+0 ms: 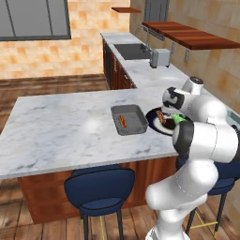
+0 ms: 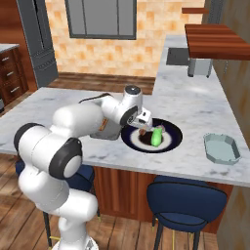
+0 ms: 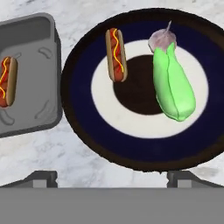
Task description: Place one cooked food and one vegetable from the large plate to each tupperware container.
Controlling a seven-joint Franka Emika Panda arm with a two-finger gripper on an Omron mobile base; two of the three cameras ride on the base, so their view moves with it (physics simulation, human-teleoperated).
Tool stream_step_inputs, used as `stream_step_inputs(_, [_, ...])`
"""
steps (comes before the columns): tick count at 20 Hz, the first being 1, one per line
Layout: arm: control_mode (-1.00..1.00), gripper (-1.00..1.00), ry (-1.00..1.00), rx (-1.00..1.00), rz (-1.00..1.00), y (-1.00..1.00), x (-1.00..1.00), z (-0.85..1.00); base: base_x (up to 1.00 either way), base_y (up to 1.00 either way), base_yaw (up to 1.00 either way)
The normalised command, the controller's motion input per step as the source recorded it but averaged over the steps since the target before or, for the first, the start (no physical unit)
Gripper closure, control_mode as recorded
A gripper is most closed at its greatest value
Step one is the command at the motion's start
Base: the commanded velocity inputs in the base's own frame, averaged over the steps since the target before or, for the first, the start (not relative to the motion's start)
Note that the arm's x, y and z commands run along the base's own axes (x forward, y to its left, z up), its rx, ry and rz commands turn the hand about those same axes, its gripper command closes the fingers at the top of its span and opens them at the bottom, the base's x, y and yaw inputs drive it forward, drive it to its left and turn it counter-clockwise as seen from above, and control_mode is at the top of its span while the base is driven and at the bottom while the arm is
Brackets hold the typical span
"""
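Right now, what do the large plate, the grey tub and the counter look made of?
Large plate: probably glazed ceramic, with a navy rim and white ring. Grey tub: likely matte plastic, moulded with rounded corners. Counter: polished marble-like stone, white with grey veins and a soft sheen.

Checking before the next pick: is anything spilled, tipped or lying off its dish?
Nothing stands out. One hot dog lies inside the grey tub; the other hot dog and green vegetable sit on the large plate.
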Motion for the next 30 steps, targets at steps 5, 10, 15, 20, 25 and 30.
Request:
stream_step_inputs(5, [-1.0,-1.0,0.02,0.0,-0.02,-0.63,0.21,-0.16,0.0,0.0,0.0])
stream_step_inputs(10, [-1.0,-1.0,0.08,0.0,0.0,-0.59,0.23,-0.14,0.0,0.0,0.0])
stream_step_inputs(15, [-1.0,-1.0,0.0,0.0,0.0,-0.16,0.18,-0.14,0.0,0.0,0.0])
stream_step_inputs(20, [-1.0,-1.0,0.0,0.0,0.01,-0.07,0.19,-0.34,0.0,0.0,0.0])
stream_step_inputs(25, [-1.0,-1.0,0.0,0.0,0.03,-0.03,0.23,-0.39,0.0,0.0,0.0])
stream_step_inputs(30, [-1.0,-1.0,0.0,0.0,0.02,-0.03,0.25,-0.28,0.0,0.0,0.0])
